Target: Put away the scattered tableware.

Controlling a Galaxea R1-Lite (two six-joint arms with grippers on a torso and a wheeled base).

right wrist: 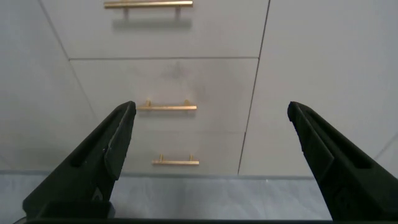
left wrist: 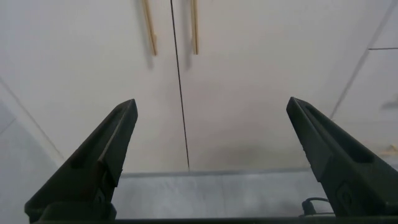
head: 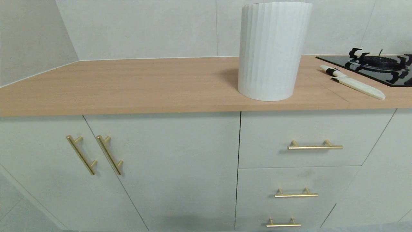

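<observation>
Wide apart and holding nothing, the jaws of the left gripper (left wrist: 211,109) face the double cabinet doors (left wrist: 261,81) without touching them. Those of the right gripper (right wrist: 211,109) are spread just as far, also bare, and face the drawers (right wrist: 161,81) with their brass handles. On the wooden tabletop (head: 128,83) a tall ribbed white container (head: 273,51) stands upright. To its right, well apart from it, a white knife (head: 352,82) lies flat just beside the black gas hob (head: 376,66).

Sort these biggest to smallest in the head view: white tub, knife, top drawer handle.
1. White tub, clearly largest.
2. Knife.
3. Top drawer handle.
</observation>
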